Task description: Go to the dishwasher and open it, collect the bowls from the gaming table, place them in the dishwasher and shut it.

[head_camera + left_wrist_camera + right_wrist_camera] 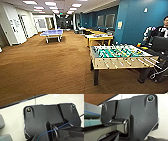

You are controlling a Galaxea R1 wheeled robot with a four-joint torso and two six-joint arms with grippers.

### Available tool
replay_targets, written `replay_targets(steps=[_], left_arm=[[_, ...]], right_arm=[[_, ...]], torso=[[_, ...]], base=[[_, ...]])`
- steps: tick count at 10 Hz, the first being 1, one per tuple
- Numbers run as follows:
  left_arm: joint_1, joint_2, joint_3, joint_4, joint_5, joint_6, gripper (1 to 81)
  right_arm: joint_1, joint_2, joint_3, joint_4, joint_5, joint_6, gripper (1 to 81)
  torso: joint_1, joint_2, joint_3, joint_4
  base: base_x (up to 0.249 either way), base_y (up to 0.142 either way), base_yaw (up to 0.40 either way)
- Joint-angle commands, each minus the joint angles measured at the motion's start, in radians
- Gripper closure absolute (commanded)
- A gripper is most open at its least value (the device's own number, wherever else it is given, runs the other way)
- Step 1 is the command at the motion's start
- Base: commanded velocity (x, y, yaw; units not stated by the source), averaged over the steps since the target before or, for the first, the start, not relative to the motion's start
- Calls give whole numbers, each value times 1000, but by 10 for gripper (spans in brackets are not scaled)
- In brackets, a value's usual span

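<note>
No writing can be read. The gaming table (120,56), a table-football table, stands on brown carpet (50,70); behind it a yellow table (100,38), a person (160,30) beside. Grippers' grip: cannot tell.

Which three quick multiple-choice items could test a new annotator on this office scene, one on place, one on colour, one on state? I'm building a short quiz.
1. Where in the head view is the table-football table?
A. right foreground
B. far left
C. far middle

2. What colour is the table-tennis table?
A. red
B. blue
C. white

3. What is the standing person near?
A. the white door
B. the table-tennis table
C. the teal wall

Answers: 1 A, it stands nearest on the right; 2 B, its top is blue; 3 C, the person stands by that wall.
</note>
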Motion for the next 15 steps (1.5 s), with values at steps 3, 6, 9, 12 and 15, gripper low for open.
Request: replay_targets(steps=[3,6,9,12,15], left_arm=[[-45,-7,-2,3,45,6,10],[-44,-7,-2,3,45,6,10],[-47,-6,-2,3,48,4,10],[-49,-10,-2,-8,49,4,10],[-49,-7,-3,-9,52,3,10]], right_arm=[[46,14,-31,-2,-59,-3,10],[45,14,-32,-3,-61,-3,10],[45,14,-32,-5,-61,-3,10],[45,14,-32,-5,-59,-3,10],[45,14,-32,-6,-61,-3,10]], torso=[[0,0,0,0],[0,0,0,0],[0,0,0,0],[0,0,0,0],[0,0,0,0]], base=[[0,0,250],[0,0,192],[0,0,164],[0,21,36],[0,0,0]])
